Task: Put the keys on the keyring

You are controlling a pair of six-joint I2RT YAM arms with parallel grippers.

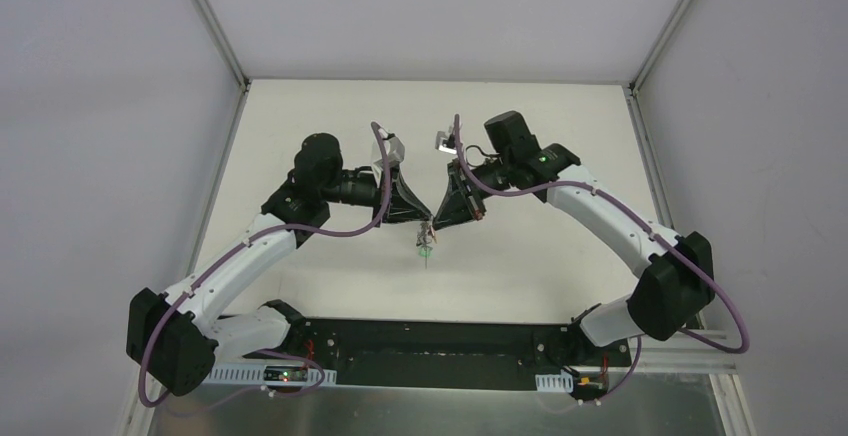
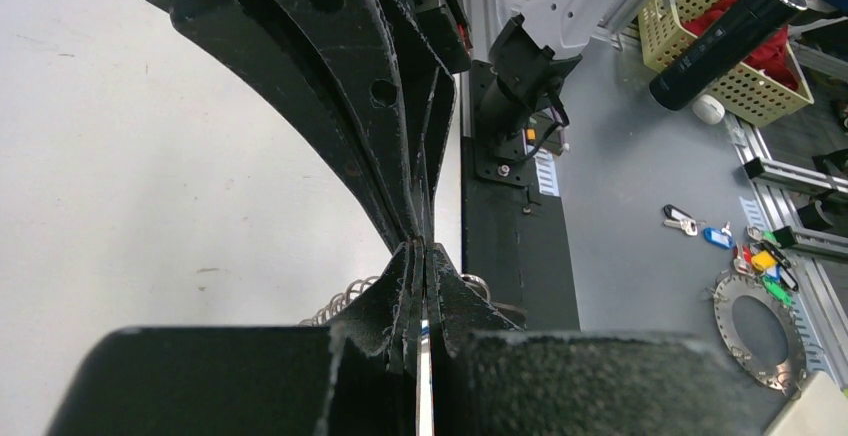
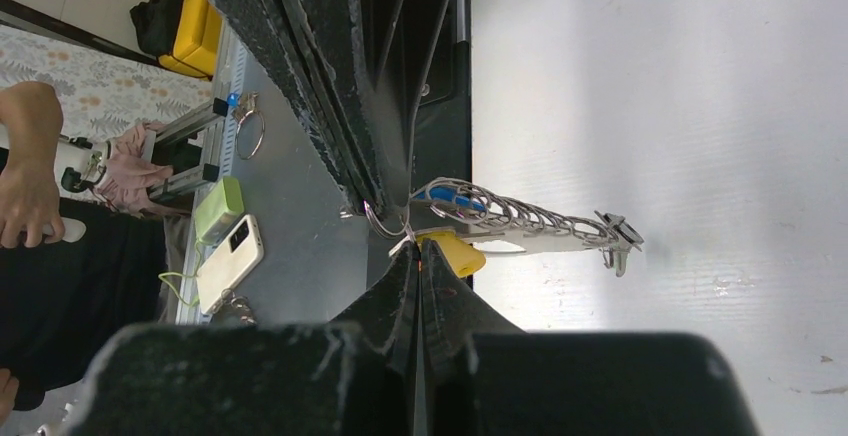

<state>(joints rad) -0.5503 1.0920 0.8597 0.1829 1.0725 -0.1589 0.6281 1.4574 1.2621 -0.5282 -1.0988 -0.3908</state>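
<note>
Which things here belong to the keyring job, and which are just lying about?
Job: silver oval metal keyring; small yellow-headed key; small blue-headed key.
Lying about: black torch-like cylinder; yellow plastic basket; white phone; pale green box.

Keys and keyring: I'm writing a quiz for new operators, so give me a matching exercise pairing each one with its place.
Things: 1 yellow key; 2 blue key; 3 green key; 4 keyring.
Places: A dangles where the two arms meet, top view; B reaches out over the white table; C beside the right gripper tips; D among the keyring's wire, above the yellow one.
Pairs: 1-C, 2-D, 3-A, 4-B.
</note>
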